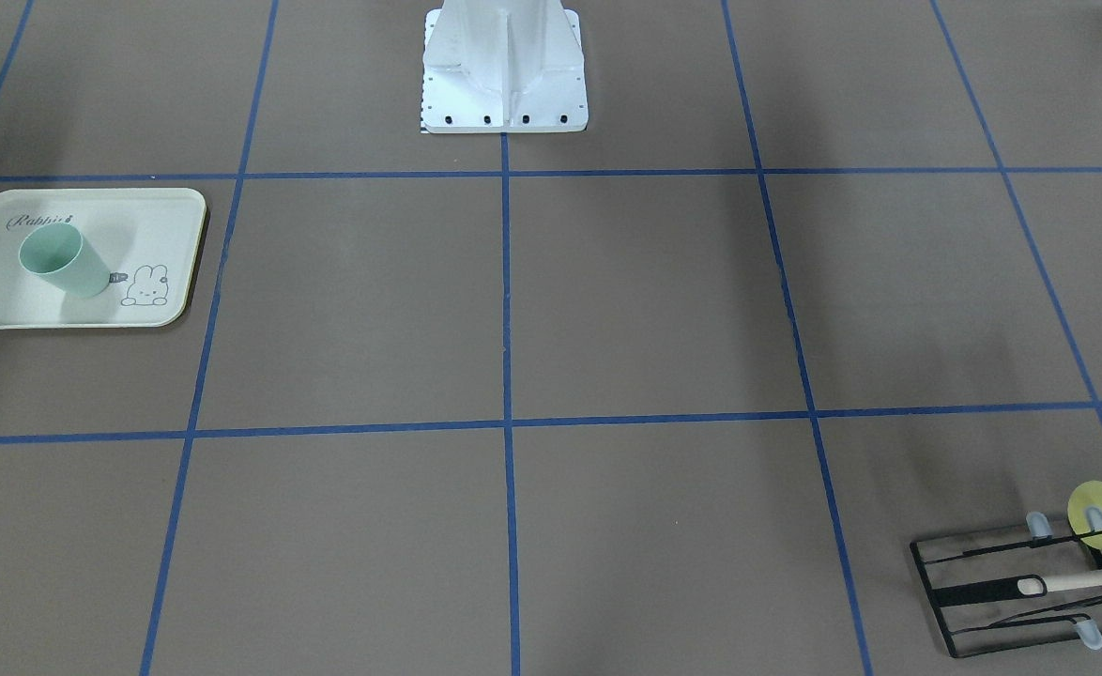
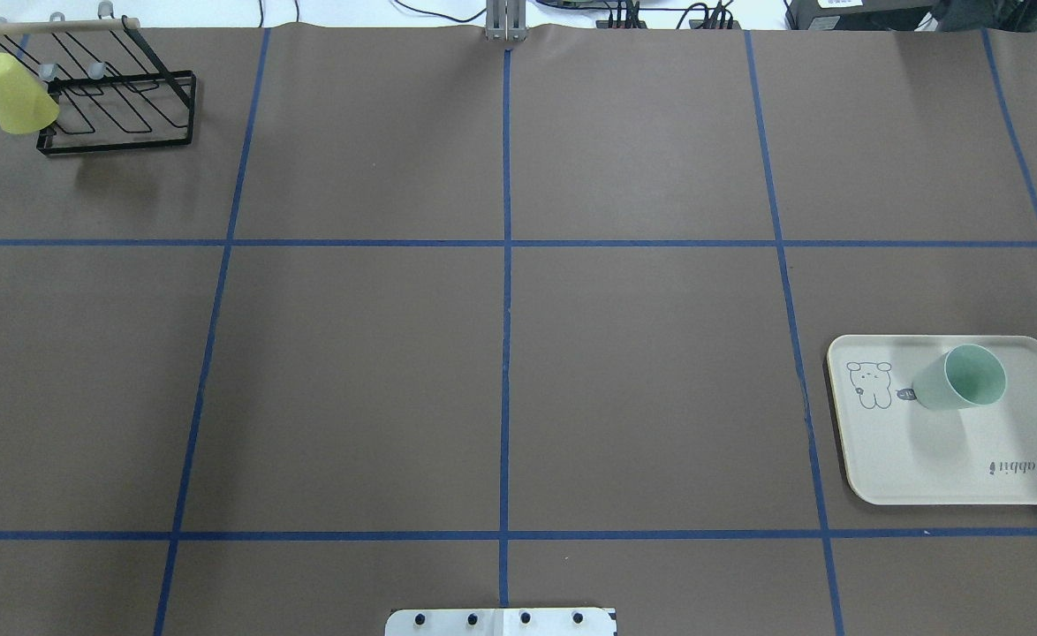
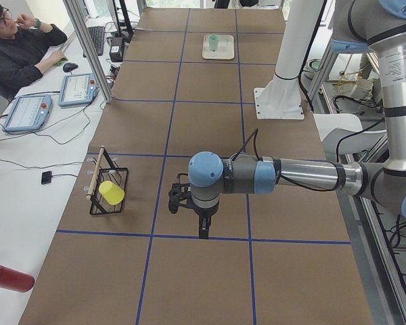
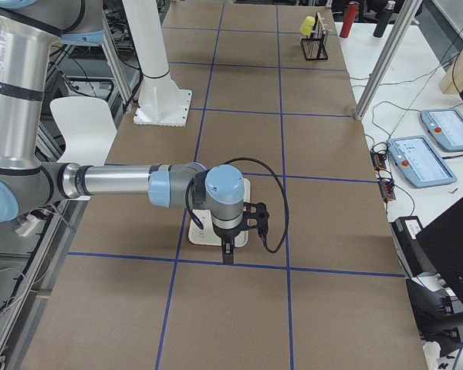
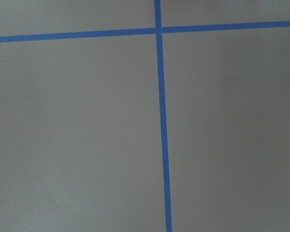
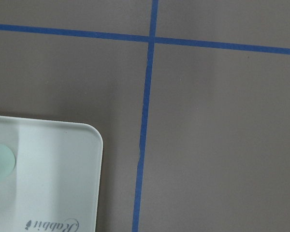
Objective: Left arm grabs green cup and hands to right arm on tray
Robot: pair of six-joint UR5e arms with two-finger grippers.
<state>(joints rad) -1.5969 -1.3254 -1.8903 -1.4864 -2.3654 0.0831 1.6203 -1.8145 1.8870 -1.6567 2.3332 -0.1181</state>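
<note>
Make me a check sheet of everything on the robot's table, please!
Surface: brown table with a blue tape grid.
Job's things: green cup stands mouth-up on the tray, beside the rabbit drawing.
Clutter: yellow cup hangs on the black wire rack in the far left corner.
Grippers: left gripper hovers over bare table; right gripper hovers by the tray's corner; open or shut, cannot tell.
Cables: a black cable loops at each wrist.
Surroundings: operator at a side bench with teach pendants.
</note>
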